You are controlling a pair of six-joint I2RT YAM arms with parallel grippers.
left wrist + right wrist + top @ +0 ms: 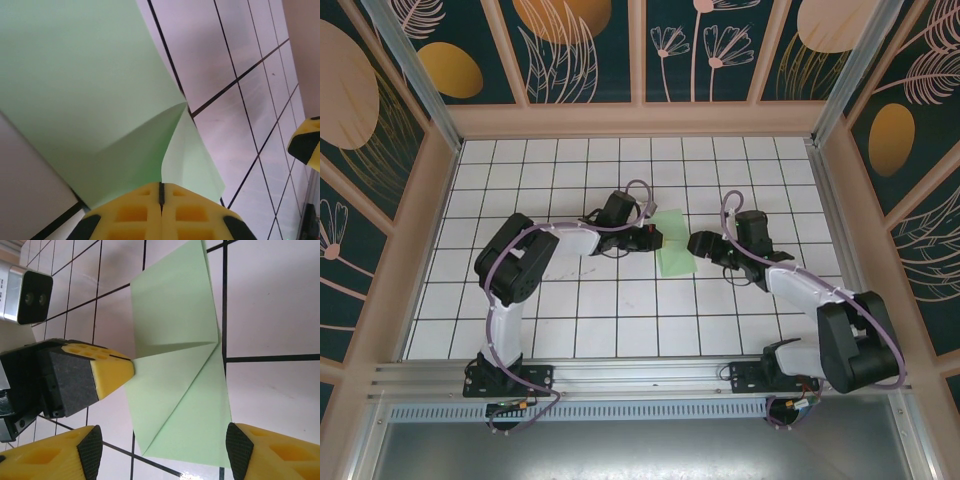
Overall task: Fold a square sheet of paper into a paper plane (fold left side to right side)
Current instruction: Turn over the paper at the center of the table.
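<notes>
The green paper [675, 248], partly folded with one flap lifted, lies mid-table on the white tiles [570, 320]. The left gripper [161, 192] is pinched tight on its left edge. The right gripper [164, 446], just right of it, gapes wide, holding nothing.

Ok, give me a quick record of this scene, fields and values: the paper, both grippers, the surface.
paper: light green, partly folded, creases running to one point, lying on the tiles between the two grippers
left gripper: shut on the paper's edge, one flap held raised
right gripper: open, at the paper's other end, nothing held
tiles: white, dark grid lines
fold progress: not yet a plane shape
</notes>
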